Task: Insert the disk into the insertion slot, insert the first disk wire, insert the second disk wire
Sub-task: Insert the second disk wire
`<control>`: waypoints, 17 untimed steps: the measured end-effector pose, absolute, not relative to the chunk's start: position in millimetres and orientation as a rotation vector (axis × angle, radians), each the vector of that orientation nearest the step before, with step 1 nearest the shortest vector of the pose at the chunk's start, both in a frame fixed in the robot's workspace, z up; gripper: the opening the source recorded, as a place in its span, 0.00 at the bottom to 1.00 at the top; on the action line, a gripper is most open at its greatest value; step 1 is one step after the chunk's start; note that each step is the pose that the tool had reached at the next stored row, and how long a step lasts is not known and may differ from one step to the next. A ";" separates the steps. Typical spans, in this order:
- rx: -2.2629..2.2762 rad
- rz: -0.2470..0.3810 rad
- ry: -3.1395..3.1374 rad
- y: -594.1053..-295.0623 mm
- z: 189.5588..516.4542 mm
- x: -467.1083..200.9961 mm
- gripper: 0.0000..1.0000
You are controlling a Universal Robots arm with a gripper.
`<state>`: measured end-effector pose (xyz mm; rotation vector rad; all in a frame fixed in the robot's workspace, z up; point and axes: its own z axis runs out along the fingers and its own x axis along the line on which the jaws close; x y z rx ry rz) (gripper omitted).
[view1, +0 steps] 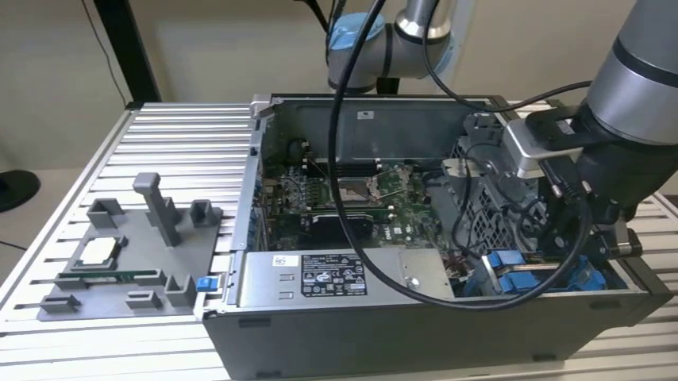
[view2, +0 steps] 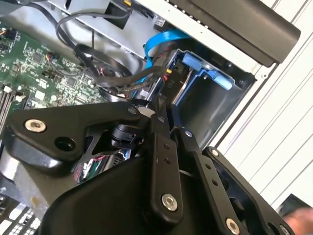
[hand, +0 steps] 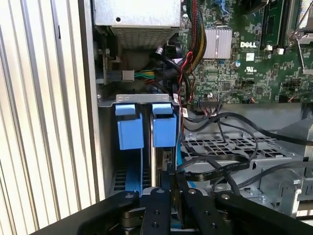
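Observation:
The disk sits edge-on in the insertion slot (hand: pixel 106 147); its blue carrier tabs (hand: pixel 164 128) stand side by side at the slot's mouth. In the second wrist view the blue carrier (view2: pixel 205 68) lies inside the grey bay wall (view2: pixel 215 105). My gripper (hand: pixel 173 180) hangs right over the disk's edge, its black fingers (view2: pixel 159 142) pressed close together on the end of a black disk wire (hand: pixel 205 169). The gripper's tip (view2: pixel 164 113) is at the disk's connector end, beside red and yellow leads. In the exterior view the arm's wrist (view1: pixel 614 159) reaches into the case corner by the blue parts (view1: pixel 509 266).
A perforated grey cage (hand: pixel 230 147) and loose black cables lie beside the slot. The grey box with a sticker (view1: pixel 333 278) and the green motherboard (view1: pixel 350 198) fill the case. A grey fixture plate (view1: pixel 127 254) lies on the slatted table at the exterior view's left.

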<state>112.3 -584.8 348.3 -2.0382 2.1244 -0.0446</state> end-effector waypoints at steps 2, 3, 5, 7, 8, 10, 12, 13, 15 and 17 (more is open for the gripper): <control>-2.038 -0.045 2.124 -584.9 346.5 112.7 0.00; -2.038 -0.045 2.125 -584.9 345.4 112.7 0.00; -2.038 -0.045 2.124 -584.8 343.0 112.8 0.00; -2.038 -0.044 2.124 -584.9 342.4 112.9 0.00; -2.037 -0.043 2.124 -584.9 342.3 113.0 0.00; -2.035 -0.039 2.122 -584.8 342.1 113.4 0.00; -2.034 -0.037 2.121 -584.8 341.8 113.8 0.00; -2.034 -0.036 2.121 -584.8 341.6 114.1 0.00; -2.033 -0.036 2.121 -584.9 341.1 114.3 0.00; -2.033 -0.036 2.121 -584.9 340.7 114.3 0.00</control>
